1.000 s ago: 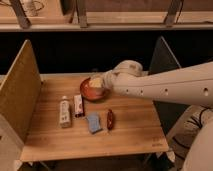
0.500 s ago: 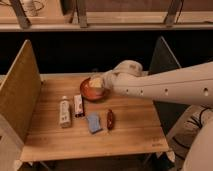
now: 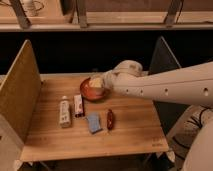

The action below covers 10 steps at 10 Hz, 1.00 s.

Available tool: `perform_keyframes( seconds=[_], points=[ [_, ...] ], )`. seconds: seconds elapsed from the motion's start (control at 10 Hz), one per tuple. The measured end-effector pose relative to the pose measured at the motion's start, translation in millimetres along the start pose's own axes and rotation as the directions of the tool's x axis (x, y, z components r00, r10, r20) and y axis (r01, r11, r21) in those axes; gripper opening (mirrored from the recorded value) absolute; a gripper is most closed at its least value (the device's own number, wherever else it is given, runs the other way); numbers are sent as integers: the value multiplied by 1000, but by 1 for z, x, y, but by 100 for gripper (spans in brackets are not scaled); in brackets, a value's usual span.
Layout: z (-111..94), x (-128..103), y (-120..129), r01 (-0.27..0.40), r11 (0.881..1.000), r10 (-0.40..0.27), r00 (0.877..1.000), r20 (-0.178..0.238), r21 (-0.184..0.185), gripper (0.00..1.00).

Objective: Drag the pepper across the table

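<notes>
The pepper [image 3: 110, 119] is small, dark red and glossy, and lies on the light wooden table [image 3: 135, 130] near its front middle. My white arm reaches in from the right. The gripper [image 3: 98, 83] is over the red-brown bowl [image 3: 90, 93] at the back middle of the table, well behind the pepper and apart from it. The pepper lies free on the planks with nothing touching it.
A small white bottle [image 3: 64, 111] and a red-and-white box [image 3: 78, 105] lie left of the pepper. A blue sponge-like pad [image 3: 93, 123] lies just left of it. Upright panels stand at the left [image 3: 19, 95] and right [image 3: 162, 60] edges.
</notes>
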Motion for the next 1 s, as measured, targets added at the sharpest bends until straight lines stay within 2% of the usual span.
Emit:
perform_keyframes(
  seconds=[0.2, 0.5, 0.7, 1.0],
  points=[
    [-1, 6, -4, 4, 1000, -4, 1000, -14, 15, 80],
    [-4, 41, -19, -16, 998, 21, 996, -85, 63, 80],
    [-10, 70, -28, -49, 993, 64, 988, -141, 104, 80],
    [-16, 120, -32, -94, 983, 131, 961, -245, 158, 80]
  ],
)
